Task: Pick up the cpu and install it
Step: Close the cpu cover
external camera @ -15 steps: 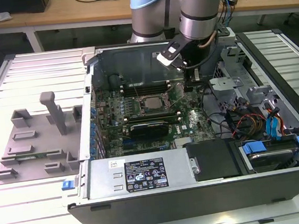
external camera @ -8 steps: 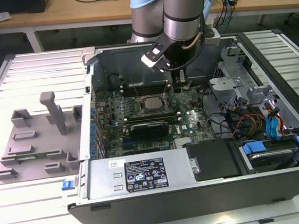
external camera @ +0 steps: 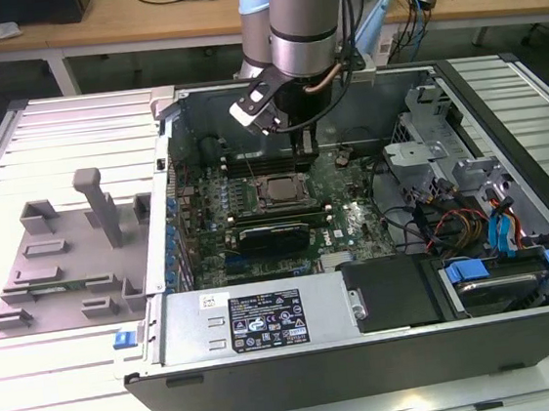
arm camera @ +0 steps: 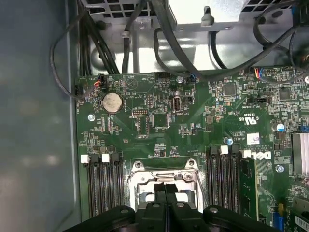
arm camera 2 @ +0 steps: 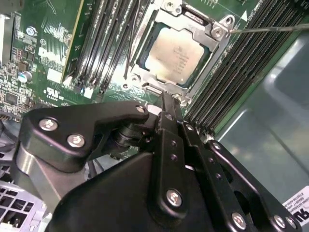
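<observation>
The cpu (external camera: 278,187) lies flat in the silvery-framed socket (external camera: 254,194) on the green motherboard inside the open computer case, silvery top up. In the second wrist view the cpu (arm camera 2: 177,52) sits seated inside the metal socket frame (arm camera 2: 218,30). My gripper (external camera: 305,151) hangs from the arm just behind the socket, a little above the board. Its two black fingers are pressed together with nothing between them in both wrist views, the gripper (arm camera 2: 167,102) close to the socket's edge and the gripper (arm camera: 165,187) over the socket frame (arm camera: 137,180).
A grey tray (external camera: 63,252) with upright posts lies at the exterior view's left, outside the case. Memory slots (arm camera: 101,186) flank the socket, and a memory stick (external camera: 274,233) stands in front of it. Cables (arm camera: 111,53), a drive cage (external camera: 425,141) and case walls (external camera: 165,148) crowd the board.
</observation>
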`<action>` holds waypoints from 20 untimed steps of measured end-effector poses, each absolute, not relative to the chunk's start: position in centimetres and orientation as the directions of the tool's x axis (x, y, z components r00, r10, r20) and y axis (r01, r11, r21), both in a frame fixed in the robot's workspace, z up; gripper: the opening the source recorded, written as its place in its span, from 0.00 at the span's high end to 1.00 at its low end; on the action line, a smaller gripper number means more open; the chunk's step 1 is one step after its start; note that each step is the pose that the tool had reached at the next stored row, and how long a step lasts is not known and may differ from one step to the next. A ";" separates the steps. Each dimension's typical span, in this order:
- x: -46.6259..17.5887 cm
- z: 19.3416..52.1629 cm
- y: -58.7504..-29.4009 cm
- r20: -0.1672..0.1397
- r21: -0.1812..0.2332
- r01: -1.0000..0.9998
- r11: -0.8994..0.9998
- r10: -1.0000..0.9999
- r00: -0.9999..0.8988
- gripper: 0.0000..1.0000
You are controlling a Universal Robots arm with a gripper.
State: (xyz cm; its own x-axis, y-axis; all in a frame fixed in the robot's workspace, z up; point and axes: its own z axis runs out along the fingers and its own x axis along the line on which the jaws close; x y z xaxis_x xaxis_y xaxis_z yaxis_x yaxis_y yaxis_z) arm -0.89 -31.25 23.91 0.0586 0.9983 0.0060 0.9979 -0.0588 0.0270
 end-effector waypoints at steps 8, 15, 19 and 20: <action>-1.8 23.5 -31.3 0.004 -0.004 0.999 -0.052 0.999 0.052 0.89; -2.5 23.4 -31.3 0.004 -0.004 0.999 -0.042 0.999 0.042 0.89; -2.5 23.4 -31.3 0.004 -0.004 1.000 0.020 1.000 -0.020 0.89; -2.5 23.4 -31.3 0.004 -0.004 0.999 0.039 0.999 -0.039 0.89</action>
State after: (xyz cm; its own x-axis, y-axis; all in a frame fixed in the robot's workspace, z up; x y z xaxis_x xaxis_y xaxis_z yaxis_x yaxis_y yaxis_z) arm -2.51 -31.29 23.43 -0.0386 0.9992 0.0043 0.9992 0.0386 -0.0045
